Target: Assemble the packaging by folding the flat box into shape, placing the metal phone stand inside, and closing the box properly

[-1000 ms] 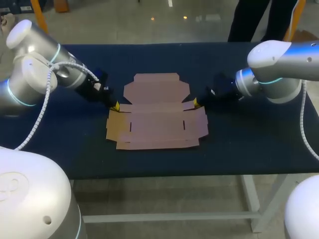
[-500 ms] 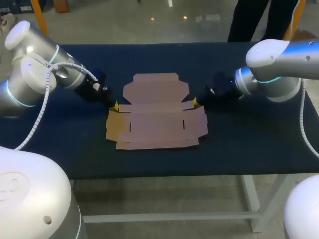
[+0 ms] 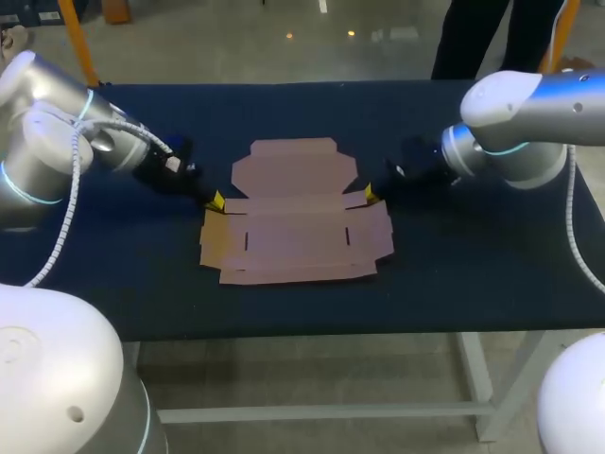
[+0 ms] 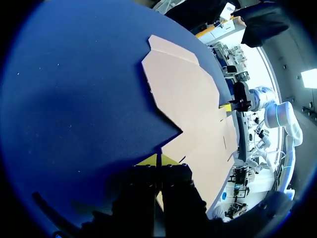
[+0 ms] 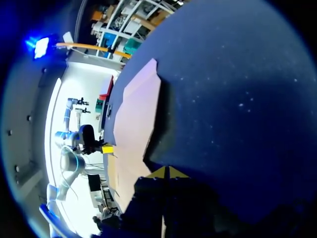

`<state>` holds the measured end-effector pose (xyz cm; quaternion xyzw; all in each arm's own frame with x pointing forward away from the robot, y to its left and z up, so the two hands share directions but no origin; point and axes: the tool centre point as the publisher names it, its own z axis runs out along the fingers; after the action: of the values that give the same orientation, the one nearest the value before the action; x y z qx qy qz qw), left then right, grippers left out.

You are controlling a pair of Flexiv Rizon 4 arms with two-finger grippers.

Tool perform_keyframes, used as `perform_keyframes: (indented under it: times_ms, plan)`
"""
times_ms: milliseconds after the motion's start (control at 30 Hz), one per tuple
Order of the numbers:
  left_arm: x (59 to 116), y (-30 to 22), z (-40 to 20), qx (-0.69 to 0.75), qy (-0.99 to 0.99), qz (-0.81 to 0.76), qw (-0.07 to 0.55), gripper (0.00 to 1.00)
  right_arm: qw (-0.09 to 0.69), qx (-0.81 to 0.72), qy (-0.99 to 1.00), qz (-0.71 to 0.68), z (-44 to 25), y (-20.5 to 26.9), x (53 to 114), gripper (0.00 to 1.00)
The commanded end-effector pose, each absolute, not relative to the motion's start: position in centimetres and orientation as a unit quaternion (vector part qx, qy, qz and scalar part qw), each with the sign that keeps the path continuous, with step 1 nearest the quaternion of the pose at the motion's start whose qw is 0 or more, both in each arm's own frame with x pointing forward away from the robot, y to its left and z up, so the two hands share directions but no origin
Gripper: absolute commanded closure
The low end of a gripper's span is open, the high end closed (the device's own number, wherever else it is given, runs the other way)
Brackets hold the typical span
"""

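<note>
Head view: a flat brown cardboard box blank (image 3: 298,222) lay unfolded near the middle of the dark blue cloth table (image 3: 454,274), its panels and flaps spread out. The left gripper (image 3: 216,200) sat at the blank's left notch and the right gripper (image 3: 371,195) at its right notch. Bare cloth ringed the blank on every side.

Left wrist view: the left gripper (image 4: 157,159) had its yellow tips closed on the cardboard's (image 4: 188,94) edge. The right gripper (image 4: 227,106) showed at the far edge.

Right wrist view: the right gripper (image 5: 166,172) was likewise closed on the blank's (image 5: 136,114) edge, with open table (image 5: 237,89) beside it.
</note>
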<state>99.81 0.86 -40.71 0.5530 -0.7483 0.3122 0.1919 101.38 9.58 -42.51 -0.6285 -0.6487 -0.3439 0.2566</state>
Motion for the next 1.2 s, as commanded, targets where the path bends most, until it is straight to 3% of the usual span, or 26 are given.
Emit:
perform_keyframes:
  times_ms: [33,167,400,1200]
  plan:
    - [100.2,1.5,-40.8,0.545,-0.745,0.322,0.211,1.0,0.257,-0.63,-0.649,-0.34,-42.4,9.7,101.5,1.0]
    - [100.3,1.3,-40.8,0.544,-0.744,0.324,0.214,1.0,0.257,-0.631,-0.649,-0.339,-42.4,9.7,101.5,1.0]
    - [100.3,0.9,-41.0,0.58,-0.738,0.303,0.166,1.0,0.256,-0.634,-0.648,-0.335,-42.5,9.7,101.5,1.0]
    - [99.8,-0.4,-40.8,0.559,-0.75,0.304,0.182,1.0,0.258,-0.633,-0.65,-0.331,-42.5,10.1,101.3,1.0]
